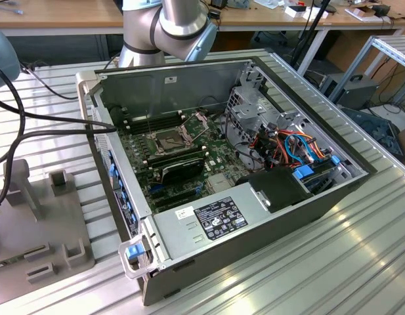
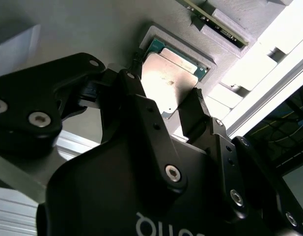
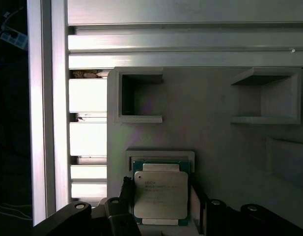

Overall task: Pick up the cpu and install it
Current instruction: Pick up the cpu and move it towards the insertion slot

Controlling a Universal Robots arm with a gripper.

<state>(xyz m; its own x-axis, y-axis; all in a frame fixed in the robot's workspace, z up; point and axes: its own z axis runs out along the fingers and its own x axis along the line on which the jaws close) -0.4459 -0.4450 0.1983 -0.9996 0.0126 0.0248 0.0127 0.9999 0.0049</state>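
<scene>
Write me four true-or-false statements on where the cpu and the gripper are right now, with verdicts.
1. The silvery-grey square cpu lies flat in a recess of the grey holder plate. True.
2. The cpu is seated in the dark square socket on the green motherboard. False: it lies in the holder plate's recess.
3. The black gripper is over the cpu, its jaws standing on either side of it. True.
4. The grey metal computer case is closed by its side panel. False: the case is open and the motherboard shows in the exterior view.
</scene>
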